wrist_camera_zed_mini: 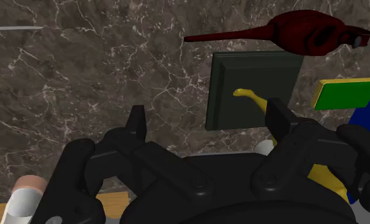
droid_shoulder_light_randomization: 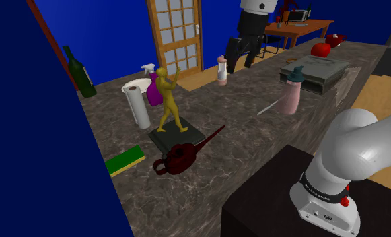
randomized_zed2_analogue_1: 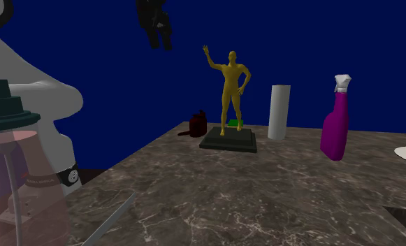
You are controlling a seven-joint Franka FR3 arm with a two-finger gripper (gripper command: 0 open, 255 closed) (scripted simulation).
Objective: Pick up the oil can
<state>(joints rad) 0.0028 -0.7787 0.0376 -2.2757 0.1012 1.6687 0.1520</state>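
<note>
Oil can (droid_shoulder_light_randomization: 180, 159) lies nxt to statue base (droid_shoulder_light_randomization: 184, 137), sponge (droid_shoulder_light_randomization: 125, 161) nr; hand (wrist_camera_zed_mini: 207, 119) open, empty.

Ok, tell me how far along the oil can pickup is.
Nothing done yet: the dark red oil can sits on the veined counter by the statue's base, untouched. In hand: the gripper hovers open, high above. Left: descend, grasp, lift.

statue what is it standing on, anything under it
The statue stands on a dark square plinth that rests on the marbled counter. Whatever lies beneath the plinth is covered.
</note>
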